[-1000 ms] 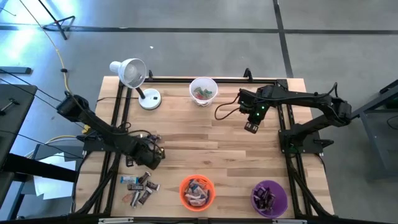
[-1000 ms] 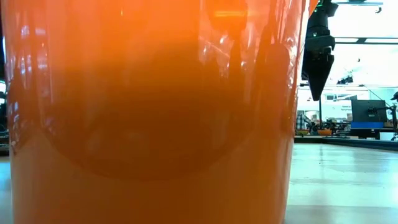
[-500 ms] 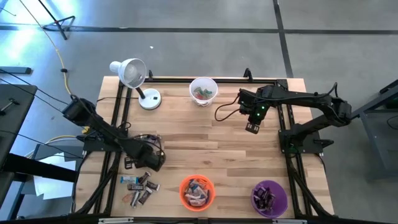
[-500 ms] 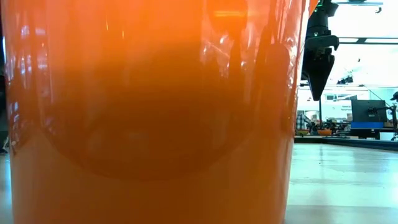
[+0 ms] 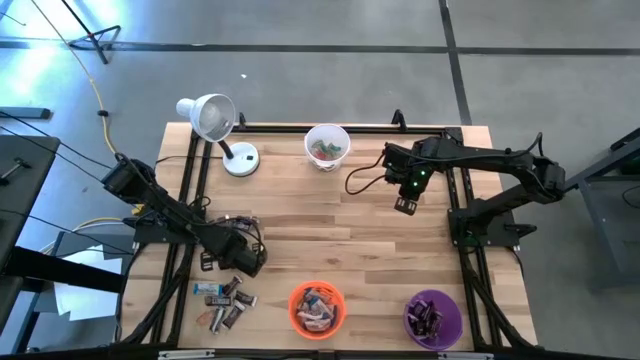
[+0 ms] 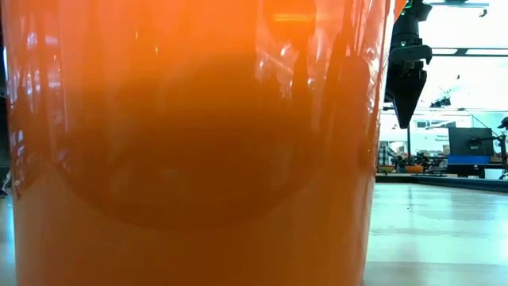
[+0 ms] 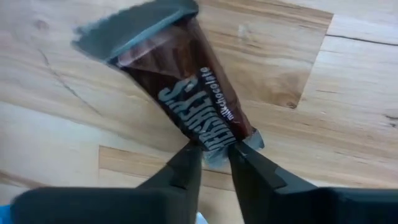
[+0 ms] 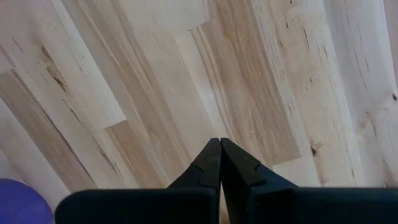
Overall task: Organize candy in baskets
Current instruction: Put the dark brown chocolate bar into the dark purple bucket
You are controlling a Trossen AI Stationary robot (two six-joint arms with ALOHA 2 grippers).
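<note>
A dark brown candy bar lies on the wooden table near its left edge. My left gripper points down at it, closing on its near end; the high view shows this gripper just above a pile of loose candy. My right gripper hangs shut above bare wood, holding nothing, and its fingers meet in the right wrist view. The white basket stands at the far edge. The orange basket and the purple basket stand at the near edge. All three hold candy. My left gripper is closing its two fingers on the bar's crimped end, coming from above and pointing down. The bar stretches away from the fingers, and its other crimped end lies on the table.
A white desk lamp stands at the far left corner. The orange basket's wall fills most of the low view, with my right gripper hanging beyond it. Bare wood lies in the table's middle.
My left arm has sunk a little toward the table over the candy bar. My right arm has kept still.
</note>
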